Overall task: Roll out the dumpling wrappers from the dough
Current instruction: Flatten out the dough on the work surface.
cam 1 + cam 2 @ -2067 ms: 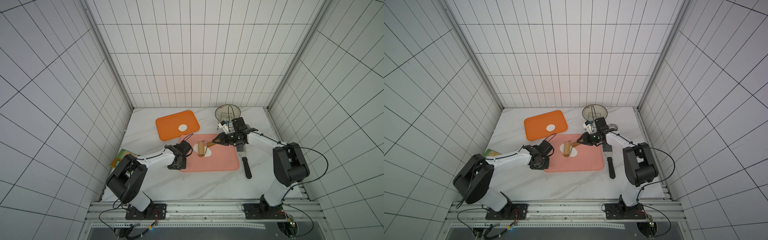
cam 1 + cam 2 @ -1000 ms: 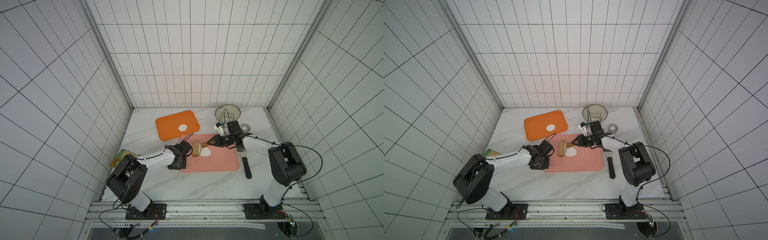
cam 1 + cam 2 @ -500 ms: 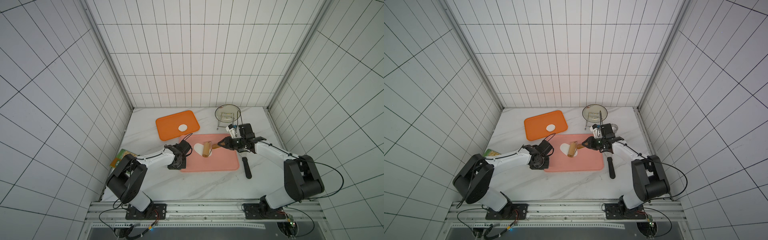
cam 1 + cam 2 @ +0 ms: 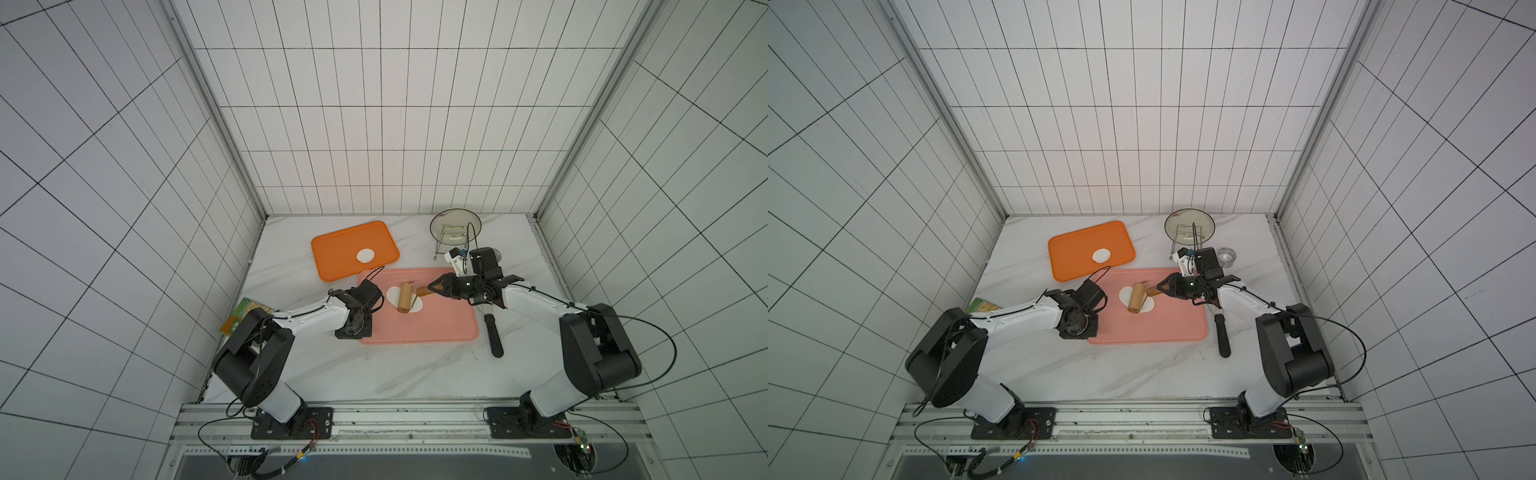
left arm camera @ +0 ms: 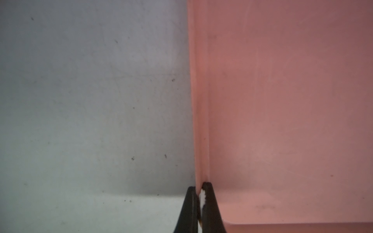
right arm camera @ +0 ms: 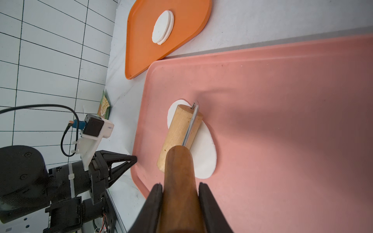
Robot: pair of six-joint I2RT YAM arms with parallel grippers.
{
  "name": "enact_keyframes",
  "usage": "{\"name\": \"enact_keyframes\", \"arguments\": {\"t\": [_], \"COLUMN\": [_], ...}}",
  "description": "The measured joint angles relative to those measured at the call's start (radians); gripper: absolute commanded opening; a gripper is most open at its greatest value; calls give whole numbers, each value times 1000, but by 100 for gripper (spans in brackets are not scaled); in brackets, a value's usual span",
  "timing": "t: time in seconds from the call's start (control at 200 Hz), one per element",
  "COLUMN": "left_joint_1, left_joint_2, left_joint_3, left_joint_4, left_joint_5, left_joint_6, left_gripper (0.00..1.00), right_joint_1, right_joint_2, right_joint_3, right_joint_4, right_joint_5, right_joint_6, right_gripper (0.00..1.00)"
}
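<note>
**Rolling pass in hand, dough not yet cut**

Dough [image 6: 205,149]: flattened white oval, left of centre on the pink tray [image 4: 436,328], with the roller [image 6: 179,129] lying across it.

Right gripper [image 6: 180,185]: clamped on the roller's handle.

Left gripper [image 5: 198,189]: closed on the tray's left rim, steadying it on the table [image 4: 374,374], I judge.

Step, as judged: thinning the sheet. The next move calls for even strokes along the oval, with the drum flat and the tray held.

Wrappers [image 6: 162,26]: on the orange tray [image 4: 340,257], far left. The right wrist view shows two stacked; both top views read as one disc.

Only the left wrist view shows the rim pinch. The ring [image 4: 1226,256], far right, shows in a top view; neither wrist view has it.
</note>
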Motion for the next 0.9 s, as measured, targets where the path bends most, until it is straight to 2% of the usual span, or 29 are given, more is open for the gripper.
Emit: {"name": "enact_keyframes", "arguments": {"t": [0.35, 0.625, 0.9], "left_joint_1": [22, 23, 23], "left_joint_2": [-2, -2, -2], "left_joint_3": [0, 0, 1], "left_joint_4": [1, 2, 1], "left_joint_5": [34, 36, 36], "left_joint_6": [-1, -1, 0], "left_gripper": [0, 0, 0], "right_joint_1": [-67, -31, 16], "right_joint_2": [-139, -113, -36], "right_joint_3": [-82, -55, -49], "right_joint_4": [-72, -70, 63], "right_joint_5": [58, 68, 46], "right_joint_6": [5, 18, 101], "right_gripper": [0, 0, 0]}}
